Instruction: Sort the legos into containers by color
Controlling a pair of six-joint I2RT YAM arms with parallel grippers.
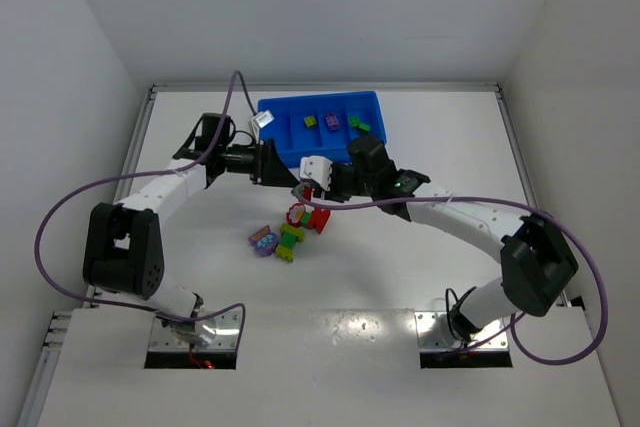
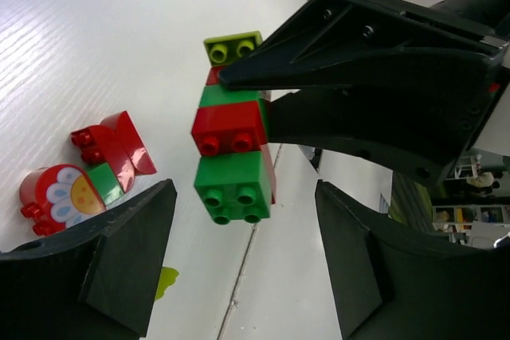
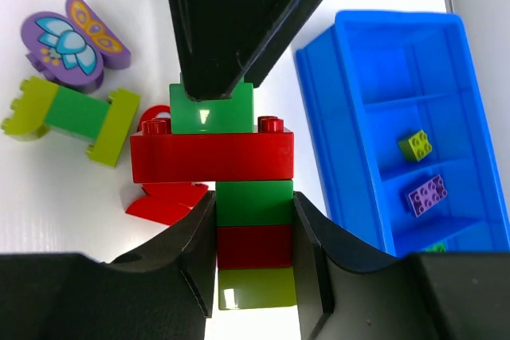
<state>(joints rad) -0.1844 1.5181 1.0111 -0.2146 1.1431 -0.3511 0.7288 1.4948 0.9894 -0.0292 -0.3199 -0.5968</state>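
Looking down from above, blue tray (image 1: pixel 285 137) seen at the far side, four bricks (image 1: pixel 332 123) lying inside, loose bricks (image 1: pixel 280 240) on the table (image 1: pixel 420 137), at left wrist, left gripper (image 2: pixel 243 193) spread around brick stack (image 2: pixel 231 129), at right wrist, right gripper (image 3: pixel 255 205) clamped on it

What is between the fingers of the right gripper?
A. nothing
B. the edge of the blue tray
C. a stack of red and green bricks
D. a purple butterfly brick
C: in the right wrist view, the right gripper is shut on the stack.
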